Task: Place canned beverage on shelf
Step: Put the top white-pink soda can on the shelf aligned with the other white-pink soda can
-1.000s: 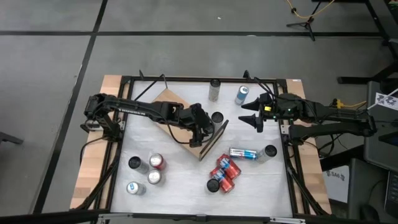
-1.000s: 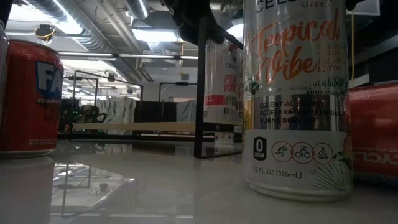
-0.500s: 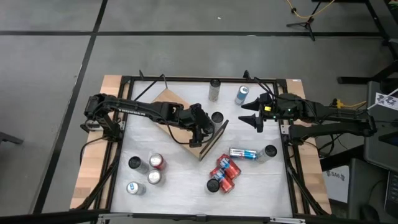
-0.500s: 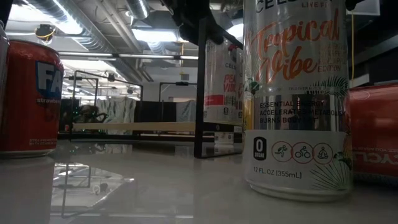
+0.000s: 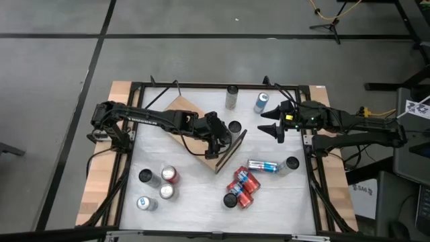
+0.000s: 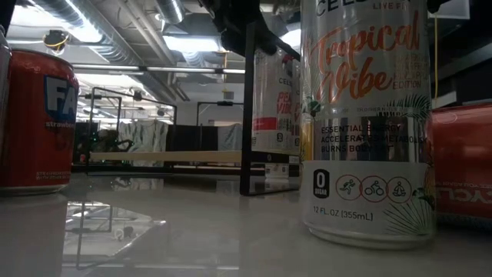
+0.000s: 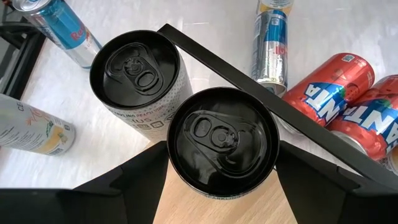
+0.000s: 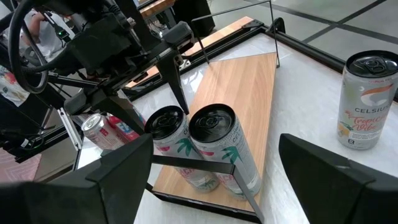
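Left wrist view looks down past the left gripper (image 7: 222, 163), whose two dark fingers (image 7: 134, 177) sit against opposite sides of a black-topped can (image 7: 222, 140). The jaws stand fairly wide but are filled by that can, so I read this as a hold rather than an empty gap. The held can is upright, its long axis vertical, directly beneath the wrist, and its base is over the light wood of the shelf (image 7: 186, 205), right at the board's end by the black wire frame (image 7: 249, 87). A second black-topped can (image 7: 138, 78) stands just beside it; it is on the shelf side of the wire, on the wood board, as the right wrist view shows. From above, the left gripper (image 5: 218, 139) is over the near end of the shelf (image 5: 185, 117), which lies diagonally across the table. The right gripper (image 5: 267, 123) hangs well apart to the right with its jaws spread and nothing between them, so the left arm is clearly the one doing this job. By my judgement the placing is nearly done. What remains turns on the neighbouring can: one finger comes down in the narrow space between the two cans, so letting go and rising straight up along the can's axis looks safer than backing off sideways. Red cans (image 7: 329, 93) and a toppled silver-blue can (image 7: 272, 43) lie farther out.
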Controlling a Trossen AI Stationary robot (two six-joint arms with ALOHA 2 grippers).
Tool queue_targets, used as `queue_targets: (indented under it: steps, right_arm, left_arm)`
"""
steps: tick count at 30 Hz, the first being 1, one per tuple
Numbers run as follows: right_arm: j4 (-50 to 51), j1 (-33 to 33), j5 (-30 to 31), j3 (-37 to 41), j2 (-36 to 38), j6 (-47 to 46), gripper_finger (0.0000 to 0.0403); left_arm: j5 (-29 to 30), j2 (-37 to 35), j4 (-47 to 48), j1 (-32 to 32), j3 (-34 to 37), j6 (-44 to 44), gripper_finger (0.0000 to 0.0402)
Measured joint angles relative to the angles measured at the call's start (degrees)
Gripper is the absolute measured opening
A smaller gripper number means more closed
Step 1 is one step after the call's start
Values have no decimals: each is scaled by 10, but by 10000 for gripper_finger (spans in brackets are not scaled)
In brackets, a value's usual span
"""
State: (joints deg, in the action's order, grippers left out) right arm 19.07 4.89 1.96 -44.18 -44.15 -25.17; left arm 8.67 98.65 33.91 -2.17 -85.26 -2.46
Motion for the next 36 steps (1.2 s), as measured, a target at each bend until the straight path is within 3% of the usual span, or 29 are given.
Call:
queue_targets:
  steps: [36]
  right_arm:
    - [0, 0, 0, 0, 0, 0, 342]
  left_arm:
    - [0, 0, -1, 0, 0, -19, 280]
